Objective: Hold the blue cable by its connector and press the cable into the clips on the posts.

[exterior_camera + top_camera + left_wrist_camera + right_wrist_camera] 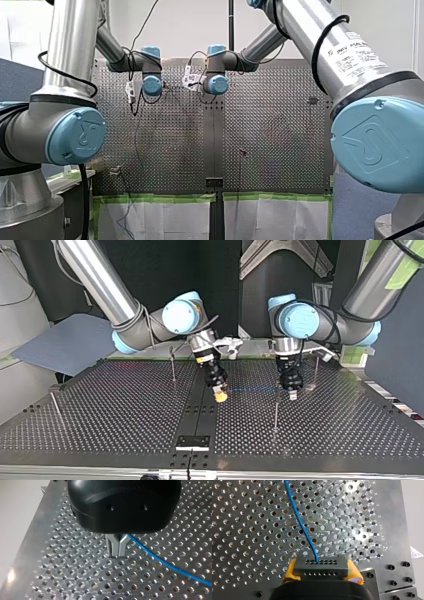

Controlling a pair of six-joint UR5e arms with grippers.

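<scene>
Right wrist view: my right pincer (321,566) clamps the connector (321,572); left wrist view: my left pincer (119,548) grips the blue cable (299,522).

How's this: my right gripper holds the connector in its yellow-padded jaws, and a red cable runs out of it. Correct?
No. The cable is blue, not red, as the right wrist view shows. Otherwise yes: my right gripper holds the connector, and the cable runs out of it.

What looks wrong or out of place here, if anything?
Nothing stands out. The blue cable runs unbroken, without kinks, from the grey connector gripped in my right tool across to my left tool. The perforated table shows no spill or damage.
</scene>
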